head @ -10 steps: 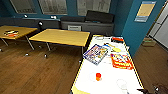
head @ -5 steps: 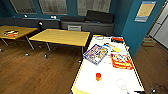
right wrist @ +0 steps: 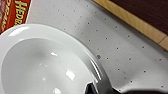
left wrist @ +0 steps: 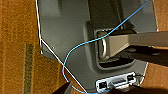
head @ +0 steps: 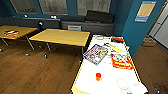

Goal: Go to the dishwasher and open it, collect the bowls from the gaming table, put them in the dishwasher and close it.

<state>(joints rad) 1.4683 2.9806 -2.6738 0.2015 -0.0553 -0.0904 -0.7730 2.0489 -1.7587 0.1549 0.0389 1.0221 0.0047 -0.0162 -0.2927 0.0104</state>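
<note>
White-covered surface [head: 107,72] sits right under you, long axis running away. Near end: white bowl [head: 122,85], upright, on the dotted cloth. In your right wrist view the bowl [right wrist: 45,67] sits close up, a dark bit of the right tool [right wrist: 96,88] at its rim; can't tell whether it's open, closed or gripping. Left tool [left wrist: 62,89] is just a dark tip over the wood floor [left wrist: 15,50] beside the robot's grey base [left wrist: 65,32] and a blue cable [left wrist: 75,50]; its state can't be told either. Next on the cloth is a small orange item [head: 98,76], then a red box [head: 121,61] and a colourful game box [head: 96,53]. Beyond stand two yellow tables [head: 60,37], and at the blue back wall a dark sofa [head: 87,21].
</note>
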